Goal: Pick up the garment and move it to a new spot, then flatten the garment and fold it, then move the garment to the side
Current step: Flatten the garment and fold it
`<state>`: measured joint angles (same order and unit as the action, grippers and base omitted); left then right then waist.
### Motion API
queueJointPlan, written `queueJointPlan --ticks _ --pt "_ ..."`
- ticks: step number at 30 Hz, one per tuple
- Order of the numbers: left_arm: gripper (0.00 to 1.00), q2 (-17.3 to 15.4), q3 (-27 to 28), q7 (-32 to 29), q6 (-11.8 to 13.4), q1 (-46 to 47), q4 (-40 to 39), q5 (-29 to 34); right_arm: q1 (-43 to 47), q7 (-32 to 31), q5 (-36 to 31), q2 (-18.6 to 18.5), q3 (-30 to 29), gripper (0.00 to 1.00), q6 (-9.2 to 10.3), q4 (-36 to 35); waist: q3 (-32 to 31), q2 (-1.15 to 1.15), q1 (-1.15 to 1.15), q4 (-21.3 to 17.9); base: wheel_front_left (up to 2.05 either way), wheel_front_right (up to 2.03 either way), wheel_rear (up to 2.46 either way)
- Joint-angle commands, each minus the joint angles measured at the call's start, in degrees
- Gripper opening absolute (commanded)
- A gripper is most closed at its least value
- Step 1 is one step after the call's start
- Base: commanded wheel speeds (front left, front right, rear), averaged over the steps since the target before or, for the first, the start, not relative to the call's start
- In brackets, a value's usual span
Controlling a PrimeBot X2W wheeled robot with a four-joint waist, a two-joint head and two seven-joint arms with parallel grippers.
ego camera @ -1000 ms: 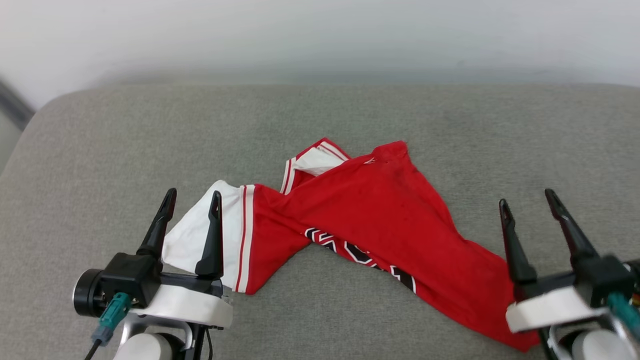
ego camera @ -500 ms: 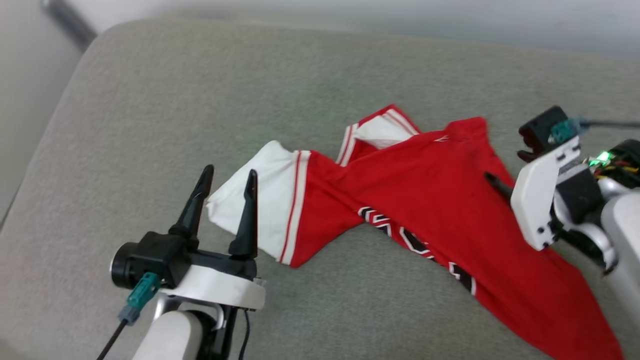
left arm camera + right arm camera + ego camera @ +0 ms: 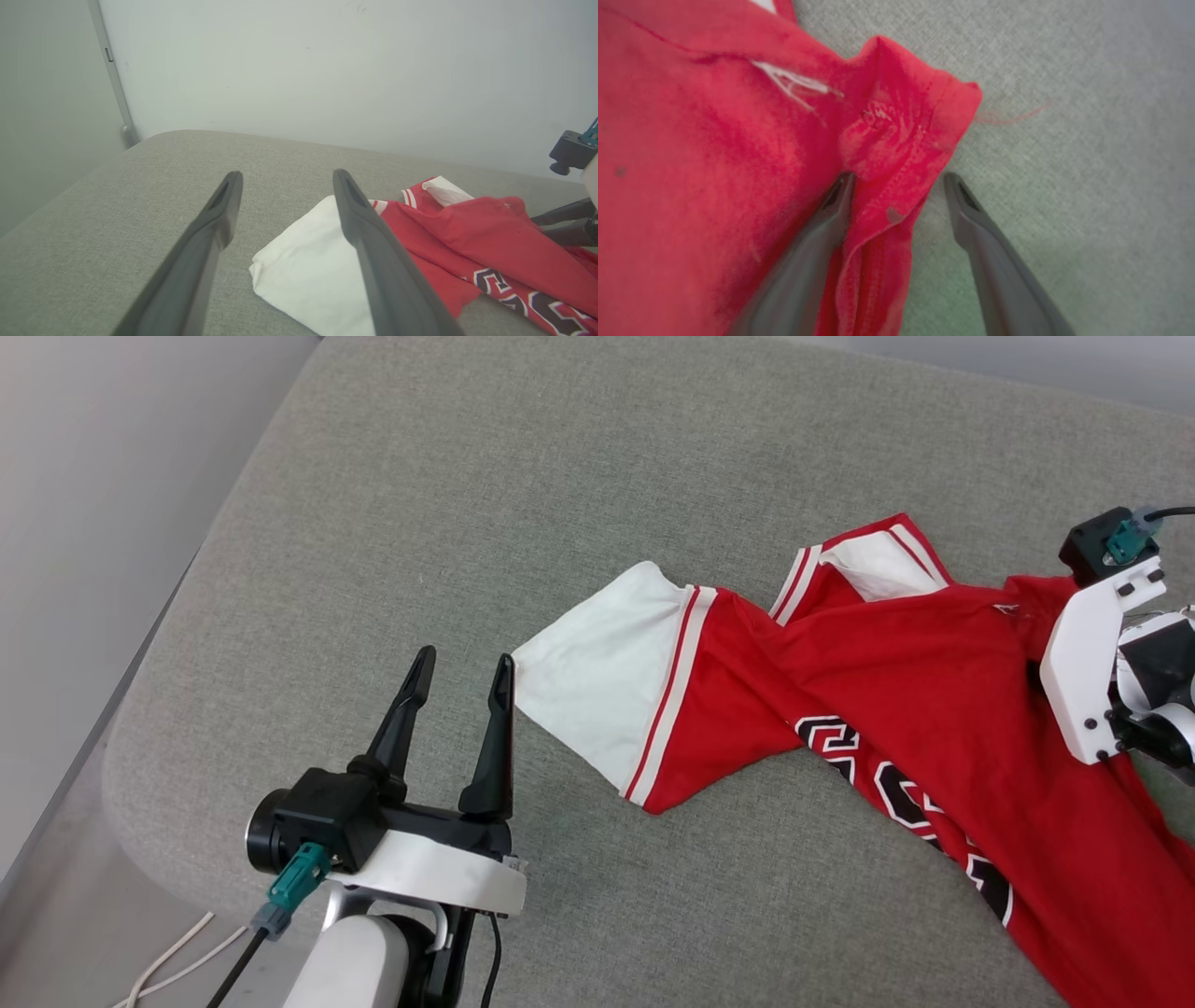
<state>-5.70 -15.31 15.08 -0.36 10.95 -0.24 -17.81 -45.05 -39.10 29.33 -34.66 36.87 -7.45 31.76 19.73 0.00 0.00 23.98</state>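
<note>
Over the garment's (image 3: 915, 653) edge the right gripper (image 3: 899, 179) has swung, spread and empty; left gripper (image 3: 462, 663) spread too.

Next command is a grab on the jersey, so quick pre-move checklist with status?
1. Right hand open: ok.
2. Garment edge between its fingers: ok, the hem fold sits there.
3. Left hand open and empty: ok.
4. White sleeve between the left fingers: not ok, it lies beside them.
5. Garment wholly on the grey cushion: cannot tell, it runs off the head view.
</note>
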Motion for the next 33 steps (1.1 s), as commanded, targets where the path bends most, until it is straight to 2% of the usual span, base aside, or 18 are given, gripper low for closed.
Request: queueJointPlan --ticks 1,2,3,4,5,9,15,19,24,29,33 --pt "1.0 0.4 0.6 0.1 -0.5 -0.5 0.2 0.6 4.7 -1.1 2.4 1.4 3.3 1.0 -0.12 3.6 0.0 0.0 0.0 0.2 0.0 0.0 0.0" --pt "1.0 0.5 0.9 0.1 -0.5 -0.7 0.3 0.7 5.9 -1.4 3.8 1.8 4.2 1.0 -0.3 4.2 -0.1 0.0 0.0 0.0 0.0 0.0 0.0" --pt "1.0 0.7 1.2 0.1 -0.6 -0.7 0.4 1.1 6.7 -1.6 4.8 2.0 5.1 0.49 -0.4 4.5 -0.2 0.0 0.0 -0.3 0.0 0.0 0.0" --pt "1.0 0.7 1.5 0.1 -0.7 -0.7 0.4 1.3 7.2 -1.7 5.7 2.0 6.0 0.1 -0.4 4.6 -0.4 0.0 0.0 -0.6 0.0 0.0 0.0" --pt "1.0 0.8 1.8 0.1 -0.9 -0.5 0.4 1.6 7.4 -1.4 6.2 1.6 6.8 0.0 -0.4 4.5 -0.5 0.0 0.0 -1.0 0.0 0.0 0.0" --pt "1.0 1.0 2.9 0.1 -1.5 -0.1 0.6 2.6 6.3 2.4 7.6 -0.7 7.1 0.0 -0.1 4.5 -2.0 0.0 0.0 -3.2 0.0 0.0 0.0" --pt "1.0 0.7 4.7 0.1 -1.9 -1.3 1.1 3.3 5.9 7.5 9.6 -2.1 6.9 0.0 -0.02 2.2 -5.7 0.0 0.0 -6.8 0.0 0.0 0.0" --pt "1.0 0.2 6.0 0.1 -2.0 -2.7 1.2 3.6 7.8 11.2 11.1 -3.9 6.4 0.0 -0.02 -2.1 -9.0 0.0 0.0 -9.8 0.0 0.0 0.0" --pt "1.0 -0.2 7.3 0.1 -1.8 -4.7 0.9 3.9 14.9 15.0 11.6 -7.3 4.8 0.0 -0.02 -9.5 -12.0 0.0 0.0 -13.4 0.0 0.0 0.0" --pt "1.0 -0.6 8.1 0.1 -1.7 -6.5 0.7 4.0 26.0 17.1 10.4 -9.8 0.8 0.0 -0.02 -16.7 -13.5 0.0 0.0 -16.6 0.0 0.0 0.0" --pt "1.0 -0.9 8.6 0.1 -1.5 -7.3 0.7 3.8 34.7 18.0 8.2 -9.7 -2.7 0.0 -0.02 -21.0 -14.0 0.0 0.0 -18.7 0.0 0.0 0.0"
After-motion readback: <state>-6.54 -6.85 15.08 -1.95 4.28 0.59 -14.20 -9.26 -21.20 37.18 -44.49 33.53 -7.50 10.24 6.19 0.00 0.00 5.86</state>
